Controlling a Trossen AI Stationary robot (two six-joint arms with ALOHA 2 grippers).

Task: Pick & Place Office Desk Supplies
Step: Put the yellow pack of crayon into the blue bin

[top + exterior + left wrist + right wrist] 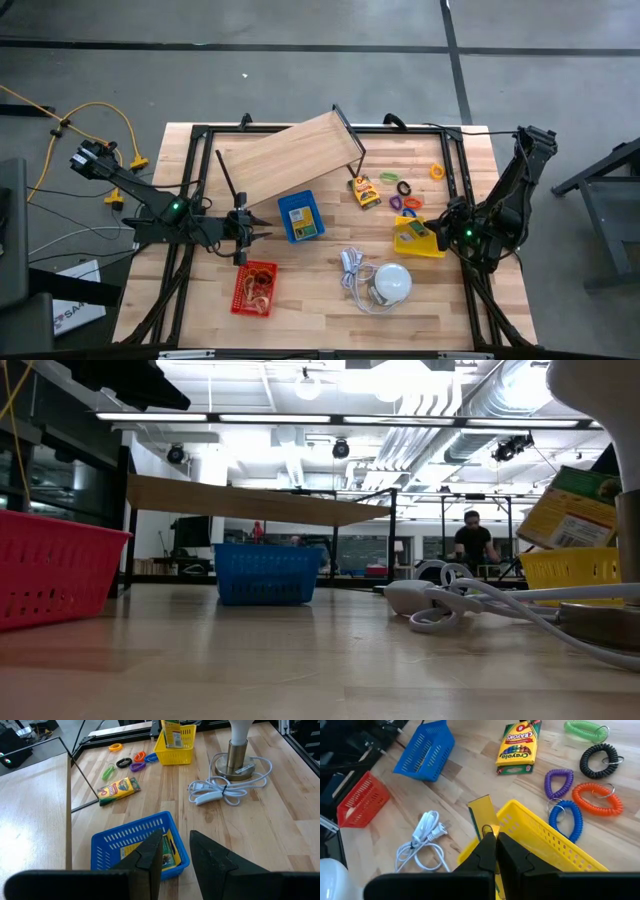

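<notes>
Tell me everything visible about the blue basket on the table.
The blue basket is a small rectangular plastic bin with slotted walls, standing upright on the wooden table beside the tilted wooden board. A yellow printed packet lies inside it. The left gripper hovers just before it, fingers apart, not touching.

lamp [392,283]: white dome, corded | wooden board [290,160]: tilted | person [472,544]: background

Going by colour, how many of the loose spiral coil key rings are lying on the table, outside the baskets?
orange coils: 2
green coil: 1
black coil: 1
purple coil: 1
blue coil: 1
Total: 6
</notes>
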